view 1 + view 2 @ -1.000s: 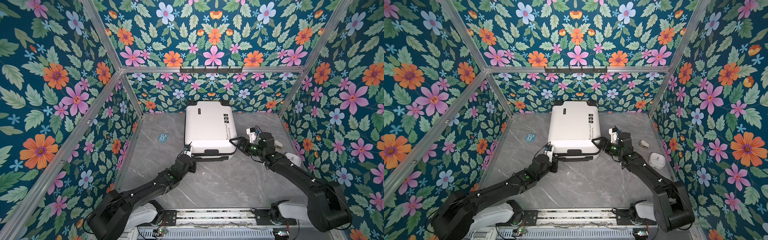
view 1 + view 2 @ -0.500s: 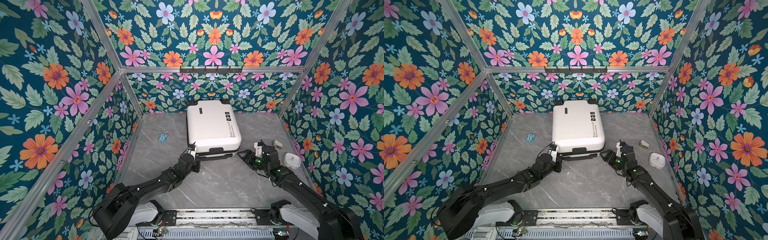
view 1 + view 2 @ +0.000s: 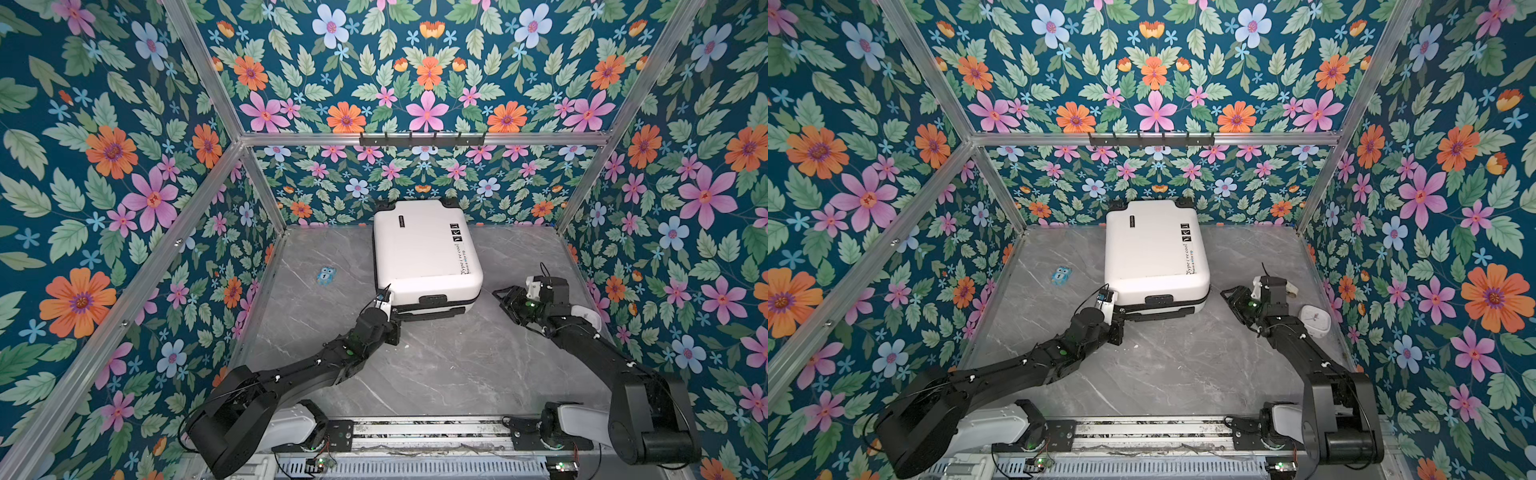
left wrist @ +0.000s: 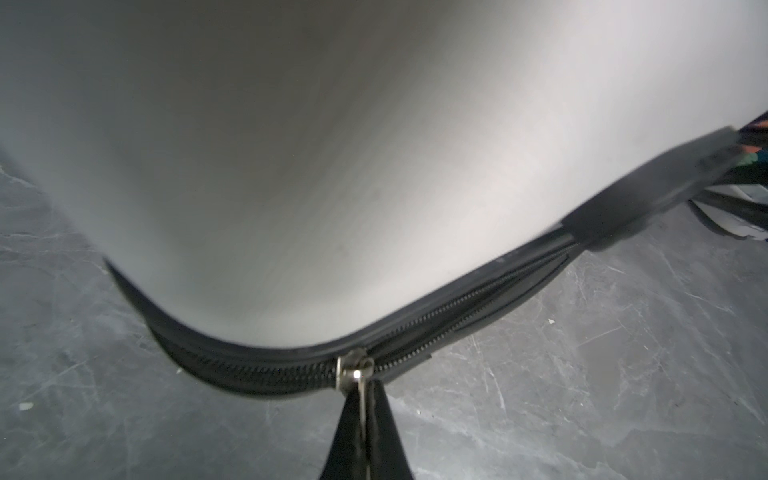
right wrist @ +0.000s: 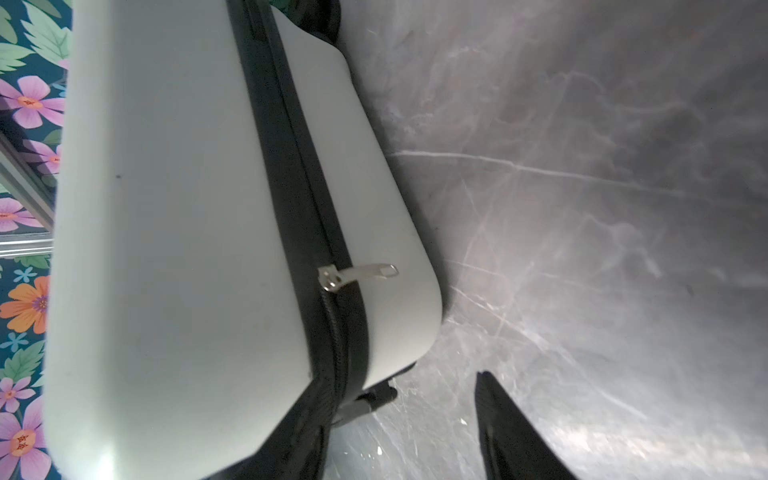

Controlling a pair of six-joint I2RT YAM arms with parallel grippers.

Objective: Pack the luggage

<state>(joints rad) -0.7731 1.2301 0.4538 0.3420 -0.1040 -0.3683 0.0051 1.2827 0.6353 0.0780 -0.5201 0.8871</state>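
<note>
Left gripper (image 4: 363,399) clamped on zipper pull (image 4: 356,372) at near corner of suitcase (image 3: 419,253). Right gripper (image 3: 506,300) parted, empty, just beside suitcase.

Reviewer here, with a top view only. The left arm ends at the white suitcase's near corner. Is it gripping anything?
Observer: Yes. The left wrist view shows the left gripper with its jaws shut on a zipper pull at the corner of the luggage.
Operator: Is there another pull anywhere?
Observer: Yes. The right wrist view shows a second zipper pull lying free on the luggage's side, with nothing touching it.
</note>
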